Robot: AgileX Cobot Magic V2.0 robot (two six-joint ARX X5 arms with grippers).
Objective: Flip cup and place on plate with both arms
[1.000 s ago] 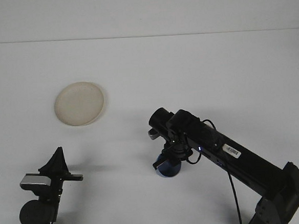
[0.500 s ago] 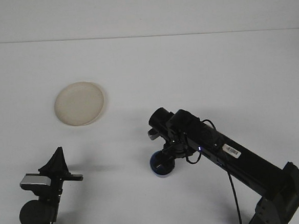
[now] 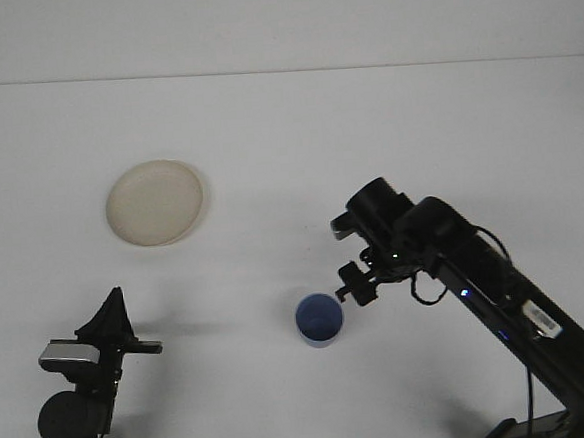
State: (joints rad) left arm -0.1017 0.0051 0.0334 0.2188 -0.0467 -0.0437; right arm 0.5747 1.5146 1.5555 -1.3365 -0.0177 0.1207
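In the front view, the blue cup (image 3: 320,319) stood mouth-up, near the cream plate (image 3: 156,202). The right gripper (image 3: 355,284) hung just beside it, empty; it stood well open. Likely light, rigid plastic, best pinched at the rim.

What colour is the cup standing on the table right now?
Blue; the cup stands mouth up, seen in the front view, clear of the right gripper.
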